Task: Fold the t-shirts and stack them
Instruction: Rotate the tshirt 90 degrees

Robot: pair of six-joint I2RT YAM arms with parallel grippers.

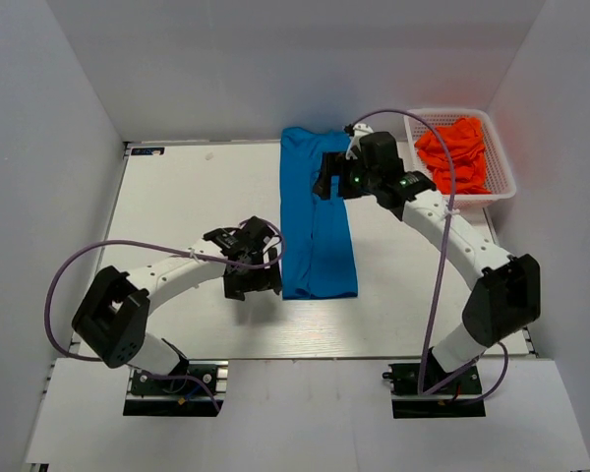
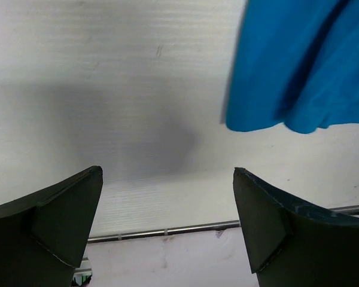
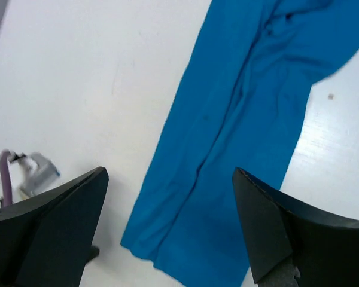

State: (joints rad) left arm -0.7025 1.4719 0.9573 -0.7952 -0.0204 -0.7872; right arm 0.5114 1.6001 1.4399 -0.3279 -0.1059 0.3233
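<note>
Left gripper (image 2: 167,171) and right gripper (image 3: 170,171) gape empty. Pinching one layer could undo the blue t-shirt (image 1: 317,241)'s lengthwise fold.

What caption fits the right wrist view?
Right gripper, fingers open, above the blue t-shirt folded into a long strip on the table.

Open table left, crowded far right.
Bare table (image 1: 187,197) left of the blue shirt (image 1: 320,256) is free. The right gripper (image 1: 327,183) hangs over the shirt's far half; the basket (image 1: 482,198) fills the far right corner by the wall (image 1: 560,147).
</note>
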